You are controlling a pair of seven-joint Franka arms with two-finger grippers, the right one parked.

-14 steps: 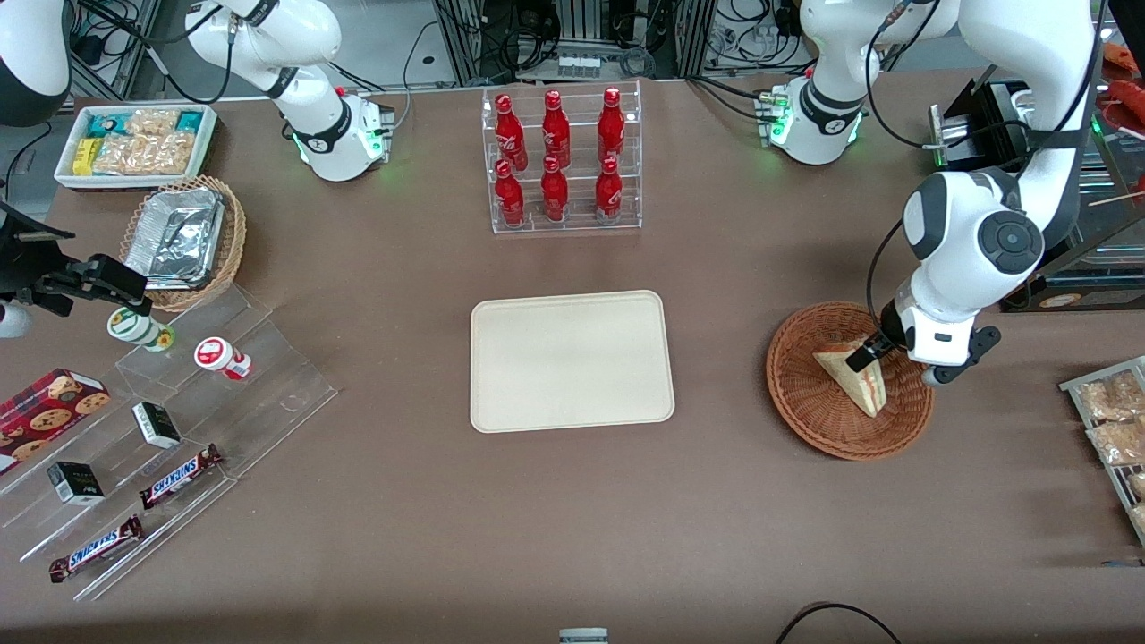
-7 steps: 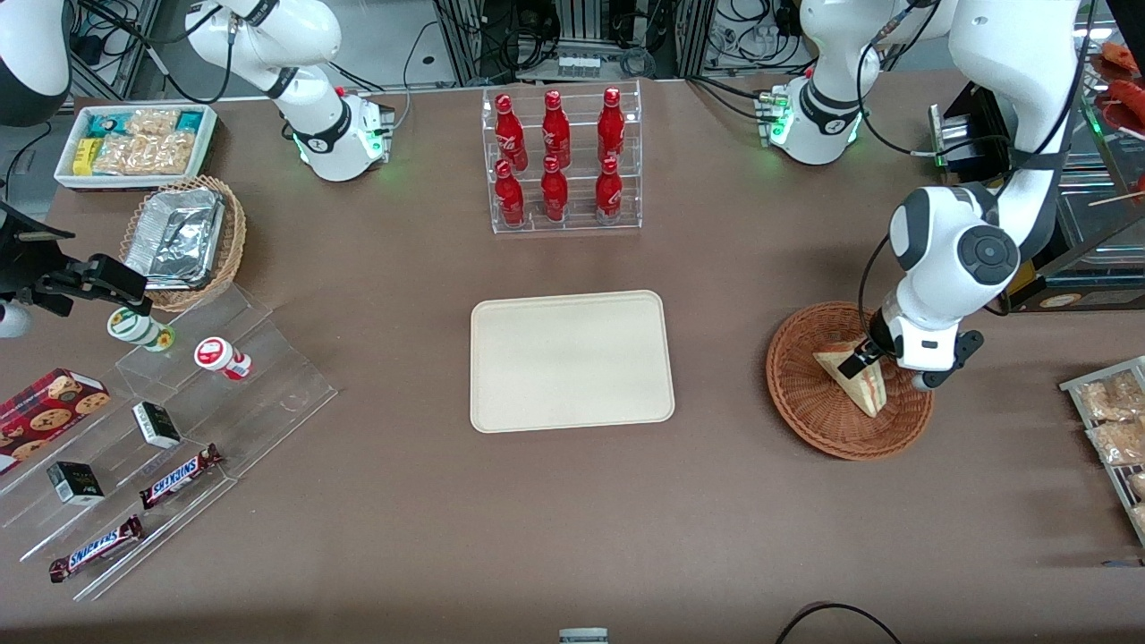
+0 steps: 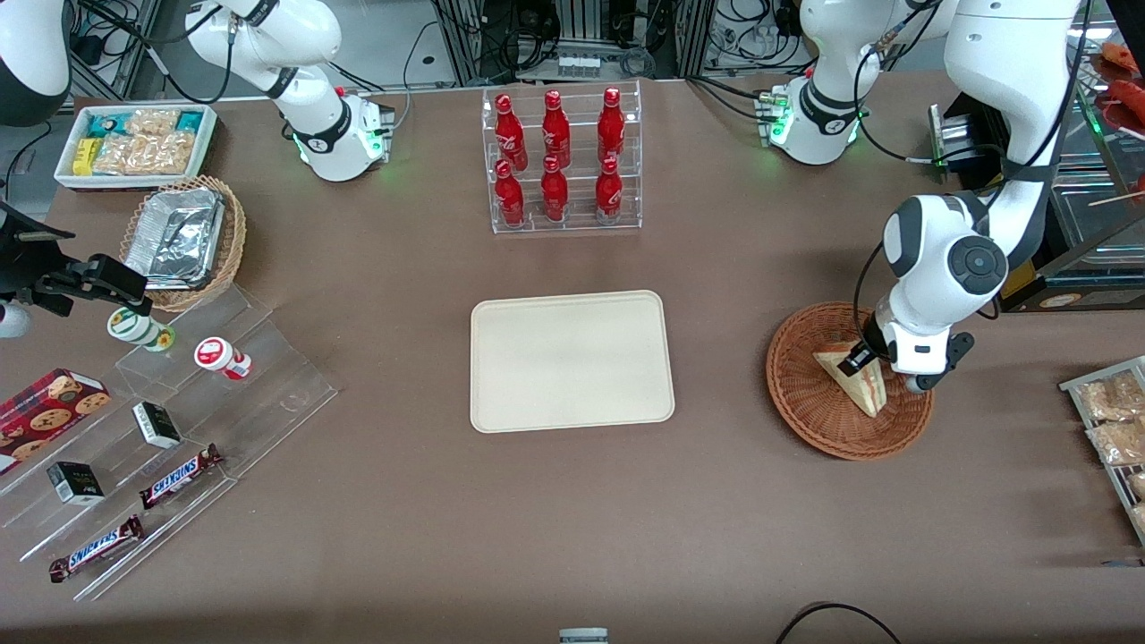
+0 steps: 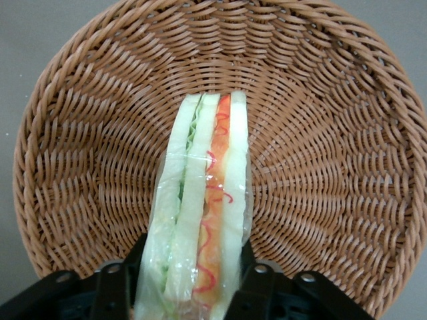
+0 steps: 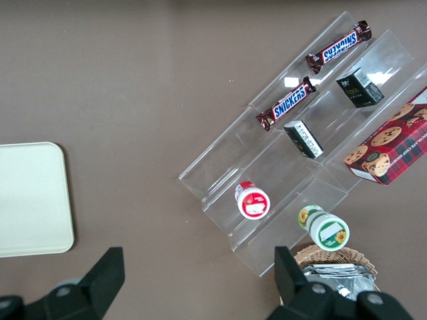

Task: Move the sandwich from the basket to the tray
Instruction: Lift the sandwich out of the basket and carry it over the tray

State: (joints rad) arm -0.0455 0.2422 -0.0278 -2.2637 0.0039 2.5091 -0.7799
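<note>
— So, where does the sandwich (image 3: 852, 379) sit?

— In the basket (image 3: 809, 407), toward the working arm's end of the table. From the front it lies as a pale wedge, with the gripper (image 3: 866, 358) down on its upper part. One black finger shows against the bread; the white wrist housing hides the other.

— And the wrist camera adds what?

— The cut edge. The sandwich (image 4: 201, 220) stands on edge in clear wrap, with pale bread layers, green filling along one side and orange-red along the other. The gripper (image 4: 192, 283) has a finger (image 4: 248, 283) on each flat face, touching the wrap, so the jaws pinch the sandwich between them. The woven basket (image 4: 333, 167) fills the rest of that view, and the sandwich's lower edge looks to be on the weave, though I cannot tell for certain.

— Does that camera catch the tray?

— No. The front view shows the tray (image 3: 572, 361) at the table's middle, well apart from the basket, with nothing on it. The parked arm's wrist camera catches two rounded corners of the tray (image 5: 33, 200).

— Counts?

— One sandwich, one basket, one tray. Six red bottles (image 3: 555, 156) stand in a clear rack, farther from the front camera than the tray. Toward the parked arm's end, two Snickers bars (image 3: 181, 475), two small dark boxes (image 3: 156, 424), two small round cups (image 3: 222, 357) and one cookie box (image 3: 49, 406) lie on clear stepped shelves.
</note>
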